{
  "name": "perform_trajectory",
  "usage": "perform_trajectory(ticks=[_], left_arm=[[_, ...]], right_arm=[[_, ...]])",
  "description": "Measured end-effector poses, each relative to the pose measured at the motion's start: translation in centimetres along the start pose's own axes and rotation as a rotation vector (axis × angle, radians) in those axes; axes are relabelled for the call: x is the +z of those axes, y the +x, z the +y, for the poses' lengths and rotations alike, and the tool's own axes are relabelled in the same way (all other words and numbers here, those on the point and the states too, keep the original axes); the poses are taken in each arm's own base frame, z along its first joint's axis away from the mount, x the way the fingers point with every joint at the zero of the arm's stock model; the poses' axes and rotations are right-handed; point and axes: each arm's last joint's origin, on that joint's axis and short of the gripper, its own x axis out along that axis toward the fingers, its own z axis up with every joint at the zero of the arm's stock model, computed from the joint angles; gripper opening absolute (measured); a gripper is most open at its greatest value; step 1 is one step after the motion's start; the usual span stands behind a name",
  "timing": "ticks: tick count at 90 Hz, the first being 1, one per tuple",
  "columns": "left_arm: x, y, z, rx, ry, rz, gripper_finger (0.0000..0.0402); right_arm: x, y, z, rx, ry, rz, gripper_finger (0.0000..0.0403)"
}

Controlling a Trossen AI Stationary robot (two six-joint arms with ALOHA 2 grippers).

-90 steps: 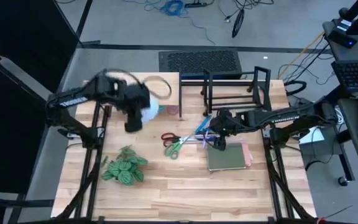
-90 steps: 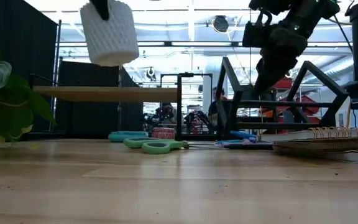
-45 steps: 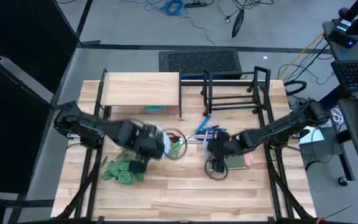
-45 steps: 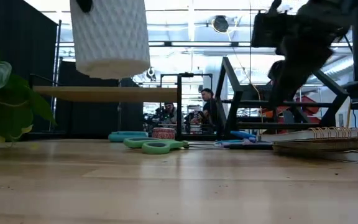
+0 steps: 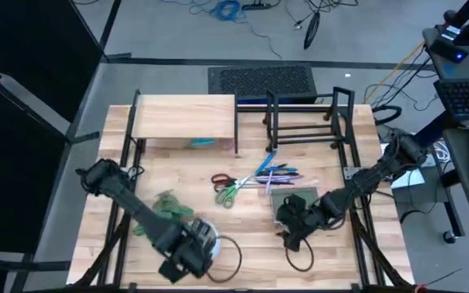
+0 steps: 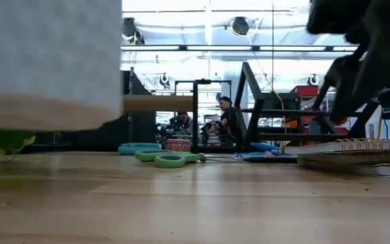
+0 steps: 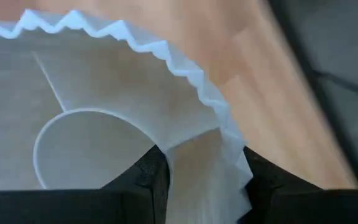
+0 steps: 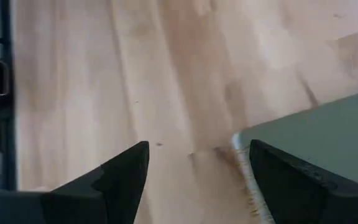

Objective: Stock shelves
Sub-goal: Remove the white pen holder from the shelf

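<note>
A: Where are the two shelves?
B: Both at the far edge of the light wooden table (image 5: 243, 244). The low pale-wood flat-topped riser shelf (image 5: 184, 116) is on the left, and the black metal wire-frame rack with upright dividers (image 5: 304, 116) is just beside it on the right

A: And the left gripper (image 7: 201, 177)?
B: Near the front edge of the table, left of centre. Its fingers are pinched on the wall of a white ribbed cup with a zigzag rim (image 7: 110, 134), one finger inside and one outside. In the low view that cup (image 6: 49, 64) fills the upper left and hangs clear of the tabletop

A: The right one?
B: The right gripper (image 8: 197, 171) is spread wide and holds nothing. It is low over bare wood, right beside the corner of a grey-green spiral-bound notebook (image 5: 298, 203)

A: What else is lying about?
B: A green leafy plant (image 5: 168, 210) by the left arm, green-handled scissors (image 5: 228, 189) mid-table, and a cluster of blue pens (image 5: 273, 172) just in front of the rack
</note>
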Motion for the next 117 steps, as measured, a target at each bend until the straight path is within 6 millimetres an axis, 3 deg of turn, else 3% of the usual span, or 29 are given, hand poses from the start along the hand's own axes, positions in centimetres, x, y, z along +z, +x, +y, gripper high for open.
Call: perform_trajectory(ticks=[24, 51, 84, 89, 105, 117], left_arm=[[0.2, 2.3, -4.3, -0.061, -0.137, 0.040, 0.0108], [-1.4, 2.6, -8.5, -0.070, -0.352, 0.114, 0.0108], [-3.7, 4.1, -10.3, 0.022, -0.483, 0.190, 0.0109], [-3.6, 4.0, -10.2, 0.017, -0.490, 0.191, 0.0131], [-3.5, 3.8, -9.1, -0.015, -0.585, 0.248, 0.0255], [-3.4, 2.3, -8.4, -0.036, -0.635, 0.291, 0.0302]], right_arm=[[-1.5, -0.6, 1.3, 0.008, 0.017, -0.020, 0.0263], [-2.4, -1.0, 2.0, 0.010, 0.037, -0.041, 0.0263], [-2.5, -1.1, 2.3, 0.007, 0.032, -0.078, 0.0263], [-2.4, -1.1, 2.3, 0.010, 0.032, -0.079, 0.0263], [-2.4, -1.1, 2.3, 0.010, 0.025, -0.078, 0.0263], [-2.4, -1.2, 2.3, 0.013, 0.010, -0.079, 0.0263]])
